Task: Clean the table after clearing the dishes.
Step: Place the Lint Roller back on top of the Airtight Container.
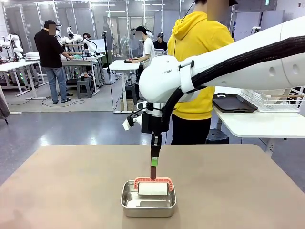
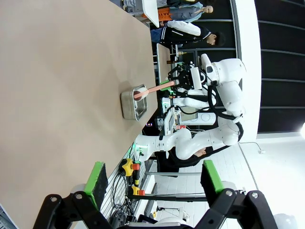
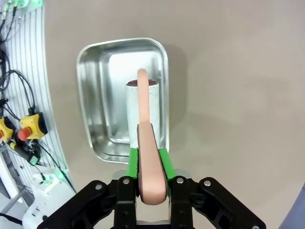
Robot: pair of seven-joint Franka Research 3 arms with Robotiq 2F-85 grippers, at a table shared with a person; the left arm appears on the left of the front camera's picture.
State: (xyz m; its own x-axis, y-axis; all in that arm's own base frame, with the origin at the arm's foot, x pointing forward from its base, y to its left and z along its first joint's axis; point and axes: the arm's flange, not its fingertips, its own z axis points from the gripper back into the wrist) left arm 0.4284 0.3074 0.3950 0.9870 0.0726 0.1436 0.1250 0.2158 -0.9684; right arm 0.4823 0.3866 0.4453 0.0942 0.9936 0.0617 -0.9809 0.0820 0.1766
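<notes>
Right gripper [image 3: 152,164] clamps a pink-handled roller [image 1: 153,188] in the steel pan [image 1: 148,205]; left gripper [image 2: 155,181] gapes wide.

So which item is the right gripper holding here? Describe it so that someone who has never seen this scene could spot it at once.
Start at the tan table; near its front edge sits a small steel pan. Standing in the pan is a lint roller, its white roll lying across the pan, under a pink frame. Its pink handle rises straight up into the shut right gripper, the one coloured thing on the tabletop.
</notes>
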